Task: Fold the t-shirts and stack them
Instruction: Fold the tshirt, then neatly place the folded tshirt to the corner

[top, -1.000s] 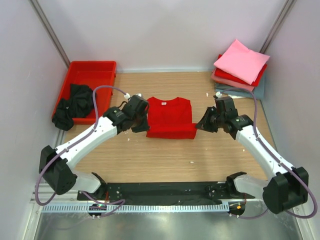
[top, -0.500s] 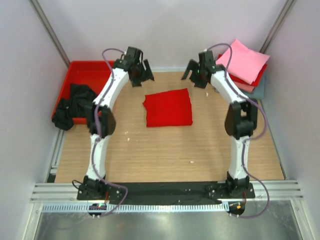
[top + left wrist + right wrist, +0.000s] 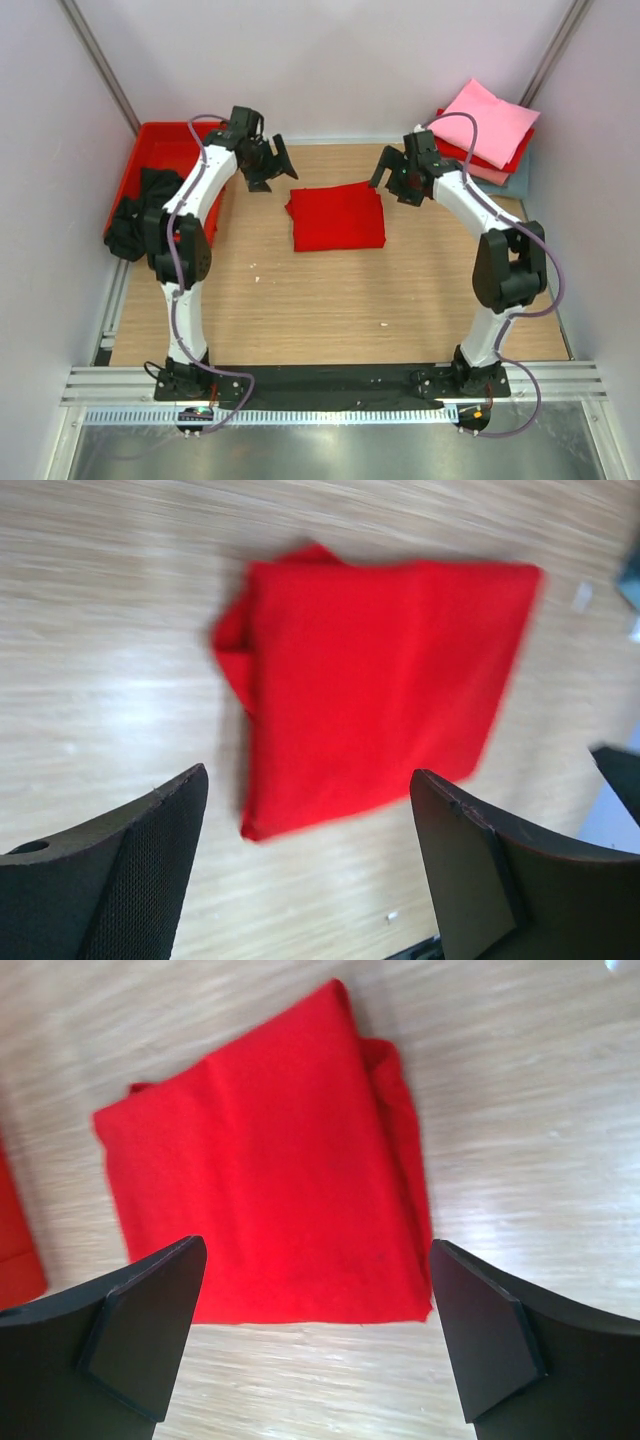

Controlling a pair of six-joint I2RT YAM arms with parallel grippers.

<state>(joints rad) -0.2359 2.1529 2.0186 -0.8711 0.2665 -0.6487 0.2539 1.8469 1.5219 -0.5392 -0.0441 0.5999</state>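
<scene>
Red t-shirt (image 3: pixel 337 216) lies folded on your tabletop (image 3: pixel 330 300), between left gripper (image 3: pixel 272 172) and right gripper (image 3: pixel 395 183), jaws wide.

Wood-grain tabletop (image 3: pixel 320 300) was enclosed by plain pale walls (image 3: pixel 330 60) at back and both sides. Metal posts (image 3: pixel 99 68) slanted up at rear corners. Light was even, diffuse. Grey metal ledge (image 3: pixel 330 455) ran along near edge.
</scene>
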